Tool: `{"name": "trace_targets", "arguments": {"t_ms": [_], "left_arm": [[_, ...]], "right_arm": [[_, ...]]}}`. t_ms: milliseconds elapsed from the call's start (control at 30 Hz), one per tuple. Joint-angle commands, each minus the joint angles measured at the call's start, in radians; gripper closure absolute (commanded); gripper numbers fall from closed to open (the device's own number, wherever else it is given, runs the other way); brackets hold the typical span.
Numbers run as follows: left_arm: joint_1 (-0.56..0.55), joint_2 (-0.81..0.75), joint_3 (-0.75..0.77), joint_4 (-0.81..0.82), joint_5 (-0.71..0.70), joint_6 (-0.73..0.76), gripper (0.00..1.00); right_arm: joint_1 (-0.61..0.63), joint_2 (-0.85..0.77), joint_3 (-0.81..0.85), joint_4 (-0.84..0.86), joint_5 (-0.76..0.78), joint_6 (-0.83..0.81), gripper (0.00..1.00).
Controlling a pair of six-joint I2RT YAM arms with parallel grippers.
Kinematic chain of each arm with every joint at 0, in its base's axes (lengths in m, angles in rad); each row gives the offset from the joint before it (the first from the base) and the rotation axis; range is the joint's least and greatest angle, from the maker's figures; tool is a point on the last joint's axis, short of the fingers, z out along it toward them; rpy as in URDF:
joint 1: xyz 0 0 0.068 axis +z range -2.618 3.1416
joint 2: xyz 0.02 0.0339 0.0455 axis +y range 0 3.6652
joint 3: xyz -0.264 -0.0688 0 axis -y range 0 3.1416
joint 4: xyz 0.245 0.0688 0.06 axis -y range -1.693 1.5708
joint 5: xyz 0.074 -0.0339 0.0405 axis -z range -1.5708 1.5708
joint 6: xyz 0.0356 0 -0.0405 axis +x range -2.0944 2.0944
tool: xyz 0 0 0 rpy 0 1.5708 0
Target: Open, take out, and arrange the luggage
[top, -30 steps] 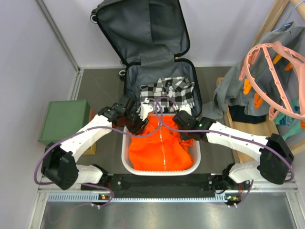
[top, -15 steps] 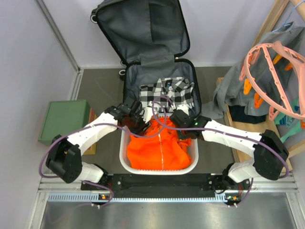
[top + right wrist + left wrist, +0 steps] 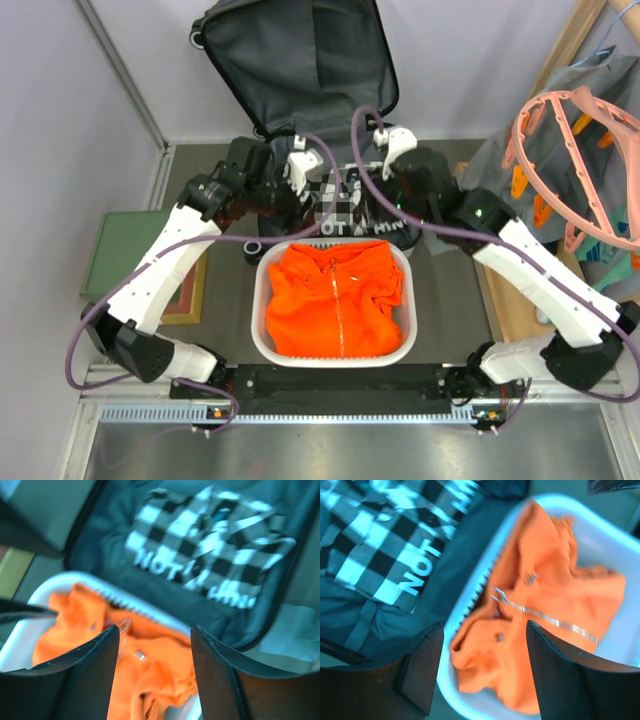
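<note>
both grippers spread above the open luggage

the luggage is seen at the far middle of the table, its lid raised at the back. a black-and-white checked garment is laid in its base. the left gripper and the right gripper are held above that base, jaws set apart, nothing gripped between them. just in front, an orange zipped garment is contained in a white basket.
</note>
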Motion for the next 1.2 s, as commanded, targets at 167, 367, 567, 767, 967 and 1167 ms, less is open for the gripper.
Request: {"name": "trace_targets", "arguments": {"t_ms": [167, 367, 567, 767, 967, 1167], "left_arm": [[0.273, 0.299, 0.082, 0.330, -0.260, -0.620, 0.28], [0.305, 0.498, 0.111, 0.396, -0.265, -0.665, 0.27], [0.302, 0.644, 0.160, 0.406, -0.219, -0.679, 0.27], [0.284, 0.736, 0.203, 0.414, -0.210, -0.657, 0.28], [0.290, 0.813, 0.265, 0.351, -0.324, -0.665, 0.31], [0.290, 0.867, 0.289, 0.368, -0.180, -0.665, 0.37]], "right_arm": [[-0.314, 0.302, 0.093, 0.024, -0.044, 0.015, 0.37], [-0.378, 0.502, 0.164, 0.011, -0.043, 0.012, 0.27], [-0.441, 0.637, 0.225, 0.014, -0.087, 0.013, 0.24], [-0.456, 0.759, 0.300, 0.001, -0.090, 0.001, 0.24], [-0.459, 0.828, 0.340, 0.032, -0.171, -0.010, 0.24], [-0.461, 0.870, 0.343, 0.063, -0.237, -0.021, 0.25]]}}
